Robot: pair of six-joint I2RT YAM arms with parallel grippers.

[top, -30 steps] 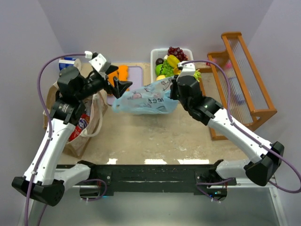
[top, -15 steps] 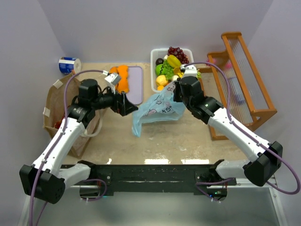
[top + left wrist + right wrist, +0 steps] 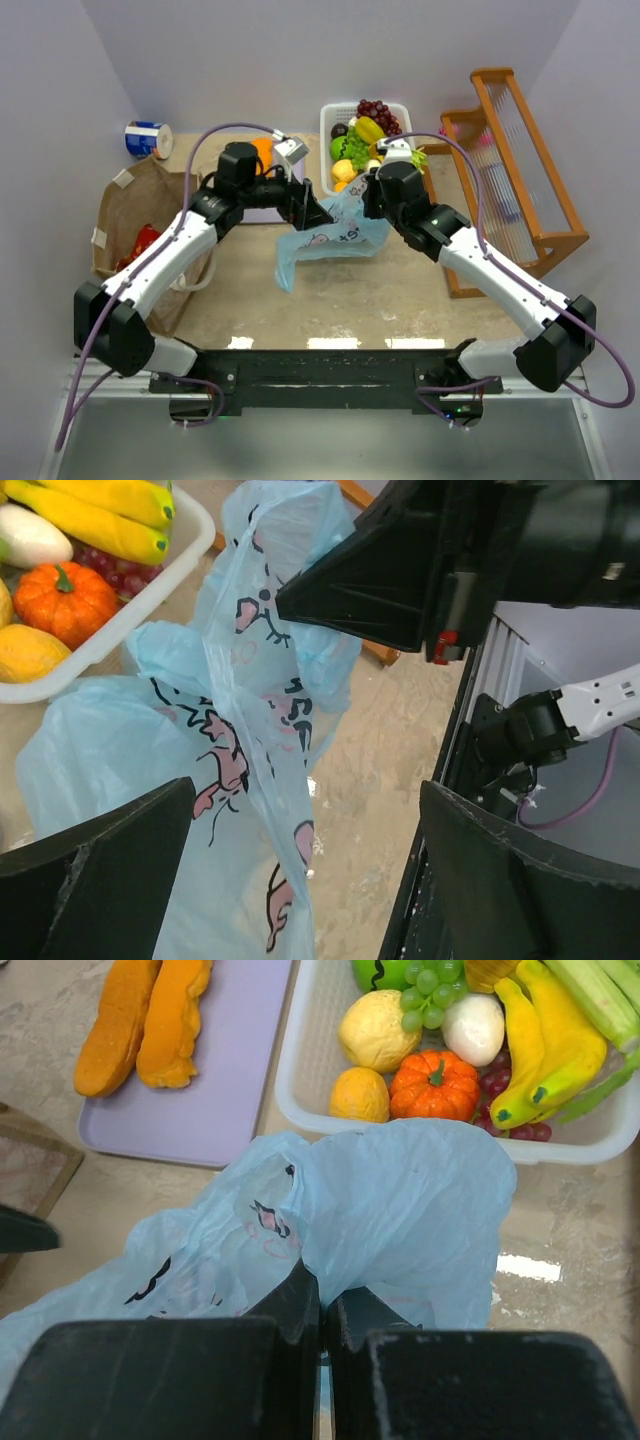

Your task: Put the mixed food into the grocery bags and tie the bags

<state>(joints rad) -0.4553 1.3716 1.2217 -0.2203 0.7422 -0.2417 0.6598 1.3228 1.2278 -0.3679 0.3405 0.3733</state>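
Your right gripper (image 3: 320, 1295) pinches the blue bag (image 3: 400, 1200) tight near the tabletop's (image 3: 400, 295) far edge. Your left gripper (image 3: 310, 206) gapes wide, empty; the bag's print is unreadable.

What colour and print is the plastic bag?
Plastic bag: light blue, pink cartoon prints; best in left wrist view.

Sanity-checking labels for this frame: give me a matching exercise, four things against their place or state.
Things:
1. left claw
2. right claw
3. pumpkin
4. paper bag

Place or state:
a. in the white basket
b. shut on the blue bag
c. far left of the scene
d. open

Pairs: 1-d, 2-b, 3-a, 4-c
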